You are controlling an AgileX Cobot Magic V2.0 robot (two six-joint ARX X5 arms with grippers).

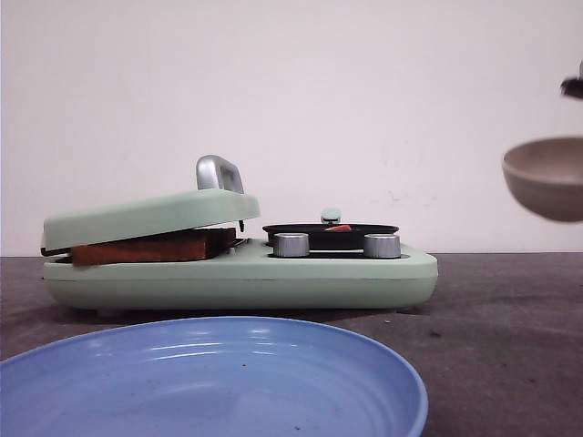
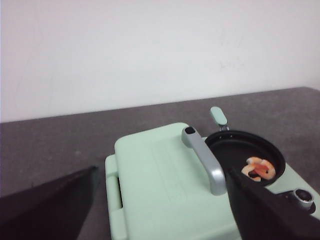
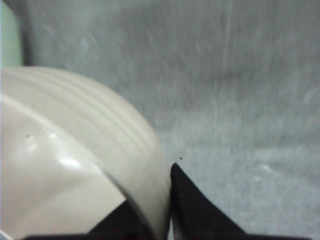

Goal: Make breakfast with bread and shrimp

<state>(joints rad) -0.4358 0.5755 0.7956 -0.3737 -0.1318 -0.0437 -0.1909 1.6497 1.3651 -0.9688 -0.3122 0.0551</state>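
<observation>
Plain white wall, dark grey bench (image 1: 492,319). Front view: mint-green breakfast maker (image 1: 239,278) is the landmark. Its sandwich lid (image 1: 150,217) sits propped ajar on toasted bread (image 1: 150,247), brown edge showing in the gap. Small black pan (image 1: 330,234) on the maker's other end holds a sliver of orange shrimp (image 1: 339,228), behind two silver knobs (image 1: 291,244). Blue plate (image 1: 214,382) sits on the bench in front of the maker. Beige bowl (image 1: 545,177) hangs in the air well off the maker's pan end, above the bench. Left wrist view: camera looks down on the lid and its silver handle (image 2: 204,160); shrimp lies curled in the pan beside the handle. Left gripper (image 2: 160,205) fingers stand wide apart with nothing between them, poised above the lid. Right wrist view: blurred; right gripper (image 3: 155,210) is pinched on the bowl rim, one finger inside and one outside; bowl interior looks empty. Judgement: shrimp is already in the pan, bowl is likely being carried clear. Next move probably needs the bowl parked on the bench away from the maker, then the left arm working the lid handle to get the bread out to the plate.
</observation>
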